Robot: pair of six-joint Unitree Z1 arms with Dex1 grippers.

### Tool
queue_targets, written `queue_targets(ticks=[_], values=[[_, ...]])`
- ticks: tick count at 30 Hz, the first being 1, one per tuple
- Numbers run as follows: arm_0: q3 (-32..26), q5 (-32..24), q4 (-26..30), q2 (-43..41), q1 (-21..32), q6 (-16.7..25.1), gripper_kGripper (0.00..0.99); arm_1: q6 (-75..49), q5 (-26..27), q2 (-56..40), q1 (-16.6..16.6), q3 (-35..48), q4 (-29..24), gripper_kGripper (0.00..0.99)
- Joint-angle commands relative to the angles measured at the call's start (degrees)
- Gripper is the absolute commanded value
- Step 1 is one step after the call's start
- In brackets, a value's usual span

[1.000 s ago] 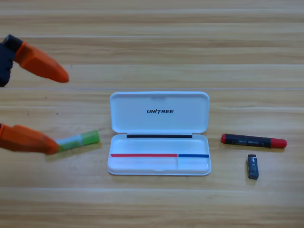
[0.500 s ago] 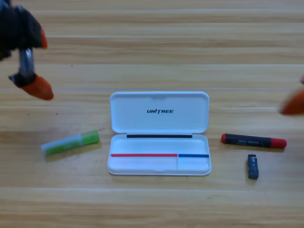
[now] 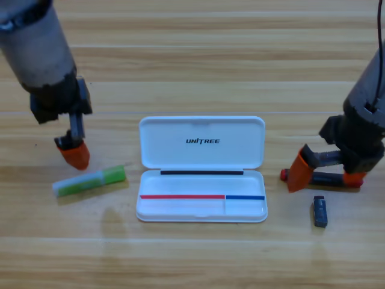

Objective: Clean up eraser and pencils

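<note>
Pencil [image 3: 322,179]: right of white case [image 3: 202,168], right gripper [image 3: 325,171] spread astride it.
Left gripper [image 3: 73,153]: above green stick [image 3: 90,181], jaw state unclear.
Eraser [image 3: 320,211]: below pencil.

I hold the right gripper [image 3: 328,173] low over the pencil [image 3: 328,179], just right of the open case [image 3: 201,170], jaws straddling the barrel. The small dark eraser [image 3: 320,211] lies just below it. Left of the case, my left gripper [image 3: 74,152] hangs above a green stick [image 3: 89,180].
</note>
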Motion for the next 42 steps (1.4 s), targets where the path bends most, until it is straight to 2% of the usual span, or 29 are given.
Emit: queue_targets(ticks=[1, 12, 18, 23, 24, 28, 29, 30, 34, 37, 39, 42], values=[[0.93, -2.85, -0.48, 5.57, 2.10, 1.48, 0.988, 4.20, -4.18, 4.48, 2.57, 2.59, -1.04, 0.982], [0.14, -7.07, -0.48, 9.79, 6.32, 6.14, 0.986, 12.29, -6.90, 10.99, 3.18, 3.29, -3.94, 0.946], [2.25, -6.98, -3.47, 10.58, 7.46, 7.64, 0.989, 14.57, -7.08, 13.97, 3.18, 3.91, -5.35, 0.888], [5.41, -6.72, -7.34, 10.85, 7.46, 7.99, 0.990, 14.92, -7.26, 15.82, 3.18, 4.35, -5.26, 0.729], [5.85, -6.63, -7.95, 10.85, 7.46, 7.90, 0.990, 14.84, -7.26, 15.91, 3.18, 4.61, -5.26, 0.652], [7.70, -6.63, -10.15, 10.76, 7.46, 7.90, 0.989, 14.40, -6.73, 16.26, 3.18, 4.79, -5.26, 0.144], [8.13, -6.63, -10.59, 10.76, 7.38, 7.90, 0.989, 13.61, -6.73, 16.35, 3.18, 4.70, -5.26, 0.049], [8.22, -6.63, -10.85, 10.85, 7.38, 7.90, 0.989, 12.90, -6.73, 16.43, 3.18, 4.61, -5.18, 0.000], [9.10, -6.45, -12.00, 10.85, 7.11, 7.64, 0.989, 8.42, -6.73, 16.26, 3.18, 2.94, -3.59, 0.000], [9.89, -6.36, -12.87, 11.02, 7.02, 7.37, 0.988, 0.77, -6.73, 14.50, 3.80, -0.66, 1.33, 0.000], [10.51, -6.19, -13.75, 11.11, 7.02, 7.28, 0.986, -16.89, -6.73, 11.60, 4.68, -3.47, 5.02, 0.000], [11.39, -6.01, -14.72, 11.55, 7.02, 7.11, 0.980, -29.90, -8.05, 6.85, 5.38, -4.00, 5.90, 0.000]])
